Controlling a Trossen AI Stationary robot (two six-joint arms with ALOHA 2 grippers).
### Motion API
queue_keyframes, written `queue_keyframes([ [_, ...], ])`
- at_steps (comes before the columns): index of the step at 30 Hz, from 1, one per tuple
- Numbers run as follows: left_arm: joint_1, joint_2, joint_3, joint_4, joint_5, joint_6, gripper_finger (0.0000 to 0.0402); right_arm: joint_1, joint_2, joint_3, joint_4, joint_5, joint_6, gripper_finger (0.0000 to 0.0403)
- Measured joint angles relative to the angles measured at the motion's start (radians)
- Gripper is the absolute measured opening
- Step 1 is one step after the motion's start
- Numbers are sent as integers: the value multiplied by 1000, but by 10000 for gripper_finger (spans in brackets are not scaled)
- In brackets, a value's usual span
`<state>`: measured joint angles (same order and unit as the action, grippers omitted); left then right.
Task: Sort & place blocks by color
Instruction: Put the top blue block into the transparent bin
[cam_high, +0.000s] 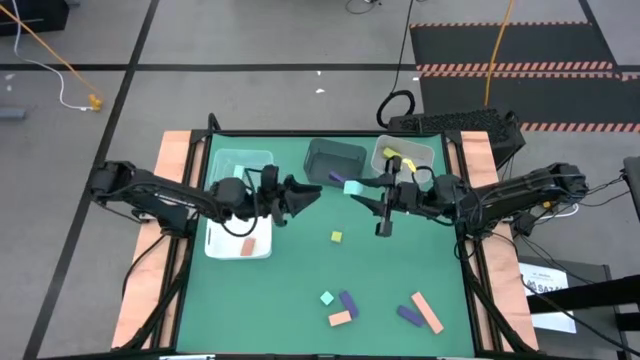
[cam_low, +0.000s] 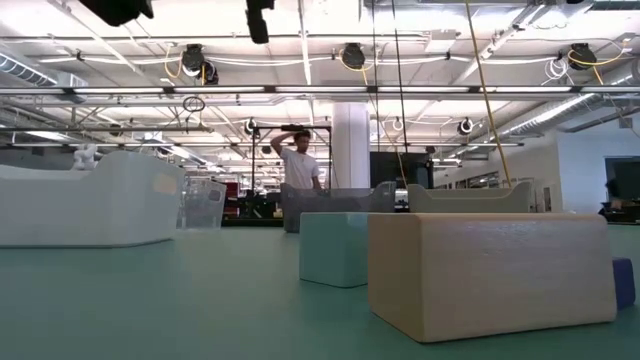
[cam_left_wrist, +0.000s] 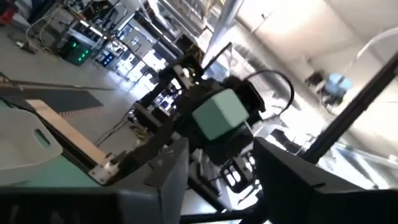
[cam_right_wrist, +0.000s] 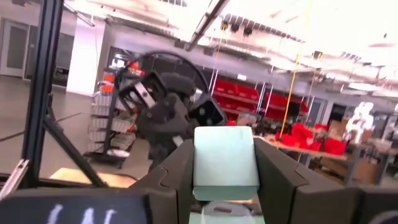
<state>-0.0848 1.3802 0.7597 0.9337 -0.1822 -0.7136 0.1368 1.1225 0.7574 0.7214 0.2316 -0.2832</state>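
Mint block (cam_right_wrist: 225, 158) pinched in right gripper (cam_high: 357, 190); left gripper (cam_high: 312, 192) spread, empty; six blocks on the table (cam_high: 300, 290)

Grey concrete floor (cam_high: 250, 40) with dark seams, black ribbed mats (cam_high: 500, 45) edged in striped tape, ceiling lamps (cam_low: 352, 55), white pillar (cam_low: 351, 145), red shelving (cam_right_wrist: 239, 96)

Matt mint block (cam_right_wrist: 225, 157) in dark plastic hand (cam_right_wrist: 224, 171) — smooth green tabletop (cam_high: 300, 270), pale grainy block (cam_low: 490, 272)

Bright overhead ceiling lights; glare, blurred wrist views.
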Motion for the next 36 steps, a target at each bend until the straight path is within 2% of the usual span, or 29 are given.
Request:
queue_keyframes([
  [5,47,12,0,33,1,-177,240,-10,20,0,84,-27,-28,113],
  [8,74,12,0,39,3,-226,263,-31,56,0,167,-107,-29,113],
  [11,87,12,0,77,39,-233,275,-57,98,0,257,-133,-20,113],
  [20,90,21,13,118,53,-291,274,-107,239,9,436,-215,-13,113],
  [27,90,86,62,123,131,-372,277,-124,341,109,436,-288,-21,113],
  [36,98,89,102,115,244,-318,248,-133,363,118,429,-289,-47,113],
])
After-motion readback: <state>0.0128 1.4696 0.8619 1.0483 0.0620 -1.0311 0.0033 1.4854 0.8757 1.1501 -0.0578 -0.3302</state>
